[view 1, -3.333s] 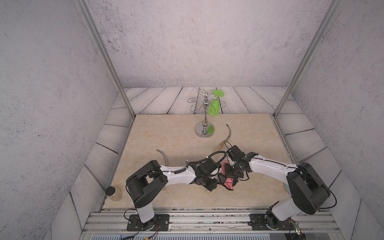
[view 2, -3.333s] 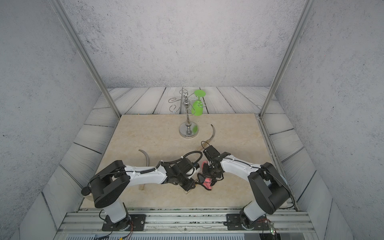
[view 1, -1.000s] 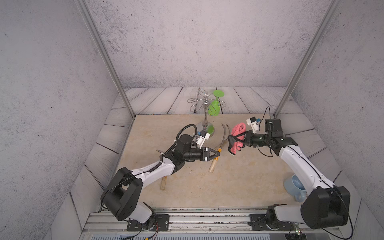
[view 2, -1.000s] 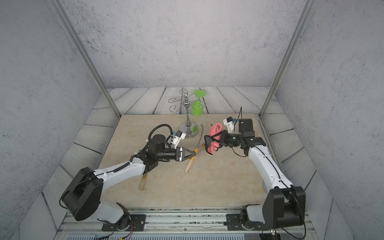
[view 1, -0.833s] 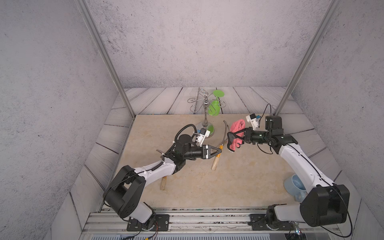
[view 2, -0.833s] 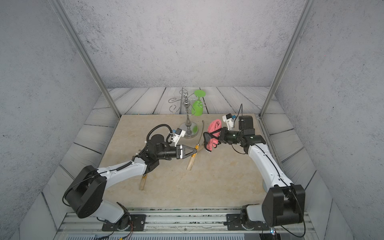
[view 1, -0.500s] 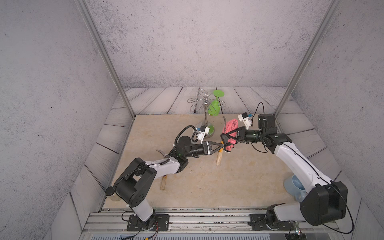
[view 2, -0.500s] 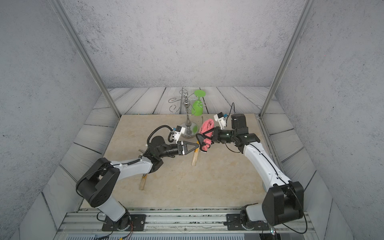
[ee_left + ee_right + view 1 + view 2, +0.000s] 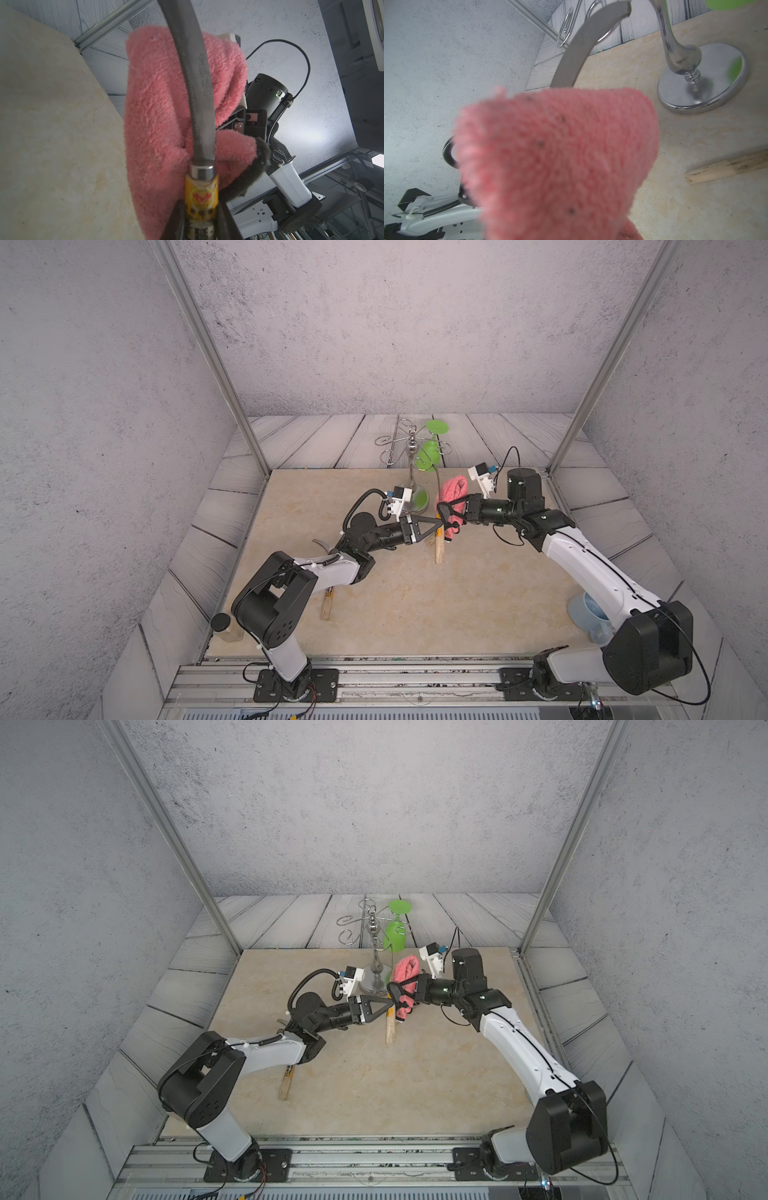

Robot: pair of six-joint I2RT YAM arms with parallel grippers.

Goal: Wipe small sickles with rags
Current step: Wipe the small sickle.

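A small sickle (image 9: 438, 545) hangs tilted over the middle of the beige board (image 9: 415, 614). My left gripper (image 9: 435, 523) is shut on its handle at the yellow-black label band (image 9: 201, 193). Its dark curved blade (image 9: 197, 83) rises past the pink rag (image 9: 453, 489), which presses against it. My right gripper (image 9: 457, 510) is shut on the rag; the rag (image 9: 560, 155) hides the fingers in the right wrist view, where the blade (image 9: 583, 47) arcs above it. The rag's black strap (image 9: 255, 166) dangles beside the label. A second small sickle (image 9: 327, 608) lies on the board under my left arm.
A chrome wire-armed stand (image 9: 411, 489) holding a green goblet (image 9: 428, 452) stands just behind the two grippers. A pale blue mug (image 9: 590, 616) sits at the board's right edge beside my right arm. A small black-lidded jar (image 9: 222, 624) stands at the front left corner.
My left gripper has carried the sickle toward the stand and tipped it more upright. My right gripper has risen with the rag until it lies against the blade.
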